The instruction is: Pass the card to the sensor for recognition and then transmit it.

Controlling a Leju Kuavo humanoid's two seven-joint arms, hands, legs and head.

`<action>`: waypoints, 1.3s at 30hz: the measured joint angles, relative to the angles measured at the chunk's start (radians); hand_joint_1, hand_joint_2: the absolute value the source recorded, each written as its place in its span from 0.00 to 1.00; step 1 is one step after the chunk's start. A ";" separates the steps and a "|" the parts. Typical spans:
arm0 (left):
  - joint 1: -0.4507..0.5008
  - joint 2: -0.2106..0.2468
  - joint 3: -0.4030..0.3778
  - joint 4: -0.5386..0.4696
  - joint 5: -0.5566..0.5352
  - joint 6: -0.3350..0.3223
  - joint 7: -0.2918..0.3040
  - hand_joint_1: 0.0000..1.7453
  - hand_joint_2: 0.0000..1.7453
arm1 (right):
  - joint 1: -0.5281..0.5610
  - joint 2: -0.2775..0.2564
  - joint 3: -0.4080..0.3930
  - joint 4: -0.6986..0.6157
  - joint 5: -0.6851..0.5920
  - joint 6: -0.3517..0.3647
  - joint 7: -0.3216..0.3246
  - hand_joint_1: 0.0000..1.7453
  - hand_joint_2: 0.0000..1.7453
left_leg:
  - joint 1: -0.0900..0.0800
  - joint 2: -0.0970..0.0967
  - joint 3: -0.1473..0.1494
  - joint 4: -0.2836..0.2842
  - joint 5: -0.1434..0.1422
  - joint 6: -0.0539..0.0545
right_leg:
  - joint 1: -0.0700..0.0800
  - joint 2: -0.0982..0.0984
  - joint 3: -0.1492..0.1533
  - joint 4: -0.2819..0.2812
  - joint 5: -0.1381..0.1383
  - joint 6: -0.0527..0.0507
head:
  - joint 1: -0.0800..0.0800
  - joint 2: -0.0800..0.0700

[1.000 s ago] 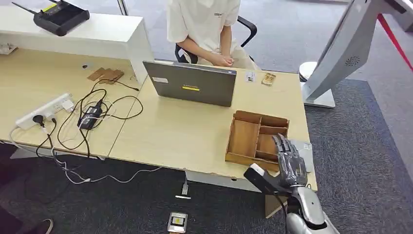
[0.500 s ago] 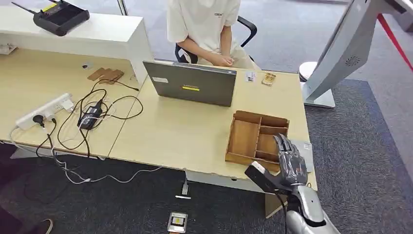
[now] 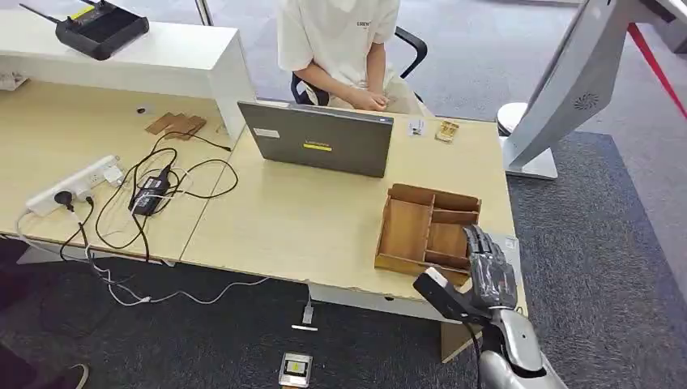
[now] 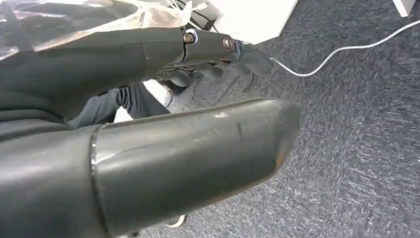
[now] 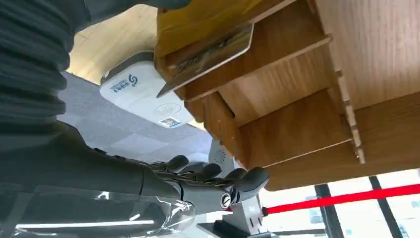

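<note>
1. Card. A flat card with a pale edge, seen in the right wrist view. It lies tilted in a compartment of the wooden tray, one corner jutting past a partition. It is untouched and still to be picked up.
2. Key relation. The card lies ahead of the right hand, on its thumb side. The fingers stretch out well apart from it on the far side of the palm. The card's long edge runs at a slant along the line of the fingers, so I judge that the hand must shift thumb-ward and close in before it can pinch the card.
3. Right hand, state. The fingers are extended and the thumb is spread wide, and the hand holds nothing. In the head view it hovers at the tray's near right corner.
4. Sensor. A white flat unit with a printed mark, just beside the tray on the finger side. In the head view it shows at the desk edge, partly under the fingers. From the card it lies across the palm, so the carry looks short.
5. Left hand. It hangs over carpet, loosely spread and empty, far from the card. The right hand is plainly the nearer.
6. Surroundings. A desk, with a laptop beyond the tray and a seated person behind it.
</note>
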State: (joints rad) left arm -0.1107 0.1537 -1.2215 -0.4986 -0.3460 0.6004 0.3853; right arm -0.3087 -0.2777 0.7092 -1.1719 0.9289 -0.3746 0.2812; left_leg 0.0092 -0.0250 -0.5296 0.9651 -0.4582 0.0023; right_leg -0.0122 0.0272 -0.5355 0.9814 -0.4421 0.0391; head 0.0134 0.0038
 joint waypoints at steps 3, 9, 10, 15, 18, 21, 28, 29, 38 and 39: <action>0.000 0.000 0.000 0.000 0.001 0.000 -0.002 0.00 0.00 | 0.000 -0.006 -0.003 0.000 -0.002 -0.004 0.001 0.00 1.00 | 0.000 0.000 0.000 0.000 0.000 0.000 | 0.000 0.000 0.000 0.000 0.000 0.000 | 0.000 0.000; -0.001 0.000 0.000 0.000 -0.003 0.004 -0.004 0.00 0.00 | 0.001 -0.008 -0.007 0.000 -0.002 -0.010 0.001 0.00 1.00 | 0.000 0.000 0.000 0.000 0.000 0.000 | 0.000 0.000 0.000 0.000 0.000 0.000 | 0.000 0.000; -0.001 0.000 0.000 0.000 -0.003 0.005 -0.002 0.00 0.00 | 0.001 -0.008 -0.007 0.000 -0.003 -0.010 0.001 0.00 1.00 | 0.000 0.000 0.000 0.000 0.000 0.000 | 0.000 0.000 0.000 0.000 0.000 0.000 | 0.000 0.000; -0.001 0.000 0.000 0.000 -0.003 0.005 -0.001 0.00 0.00 | 0.000 -0.006 -0.007 0.000 -0.005 -0.010 -0.002 0.90 1.00 | 0.000 0.000 0.000 0.000 0.000 0.000 | 0.000 0.000 0.000 0.000 0.000 0.000 | 0.000 0.000; -0.001 -0.001 0.000 0.000 0.003 0.003 -0.005 0.00 0.00 | 0.000 -0.003 -0.006 0.000 -0.008 -0.009 -0.006 0.98 1.00 | 0.000 0.000 0.000 0.000 0.000 0.000 | 0.000 0.000 0.000 0.000 0.000 0.000 | 0.000 0.000; -0.001 -0.001 0.000 0.000 0.011 0.002 -0.013 0.00 0.00 | 0.000 -0.001 -0.005 0.000 -0.011 -0.008 -0.011 1.00 1.00 | 0.000 0.000 0.000 0.000 0.000 0.000 | 0.000 0.000 0.000 0.000 0.000 0.000 | 0.000 0.000; 0.001 -0.002 0.000 0.001 0.014 0.003 -0.018 0.00 0.00 | -0.001 0.006 -0.001 0.005 -0.022 -0.006 -0.013 1.00 1.00 | 0.000 0.000 0.000 0.000 0.000 0.000 | 0.000 0.000 0.000 0.000 0.000 0.000 | 0.000 0.000; 0.001 -0.002 0.000 0.001 0.014 0.003 -0.018 0.00 0.00 | -0.001 0.006 0.000 0.005 -0.022 -0.006 -0.013 1.00 1.00 | 0.000 0.000 0.000 0.000 0.000 0.000 | 0.000 0.000 0.000 0.000 0.000 0.000 | 0.000 0.000; 0.001 -0.002 0.000 0.001 0.012 0.002 -0.019 0.00 0.00 | -0.002 0.008 0.001 0.005 -0.029 -0.003 -0.011 0.93 1.00 | 0.000 0.000 0.000 0.000 0.000 0.000 | 0.000 0.000 0.000 0.000 0.000 0.000 | 0.000 0.000; 0.000 -0.002 0.000 0.001 0.011 0.000 -0.019 0.00 0.00 | -0.002 0.008 0.001 0.005 -0.029 -0.003 -0.010 0.91 1.00 | 0.000 0.000 0.000 0.000 0.000 0.000 | 0.000 0.000 0.000 0.000 0.000 0.000 | 0.000 0.000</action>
State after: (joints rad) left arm -0.1103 0.1518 -1.2215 -0.4974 -0.3346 0.6001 0.3662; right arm -0.3103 -0.2701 0.7099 -1.1673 0.8999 -0.3773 0.2712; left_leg 0.0092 -0.0250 -0.5295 0.9650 -0.4582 0.0023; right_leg -0.0122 0.0272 -0.5353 0.9814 -0.4421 0.0391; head 0.0137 0.0038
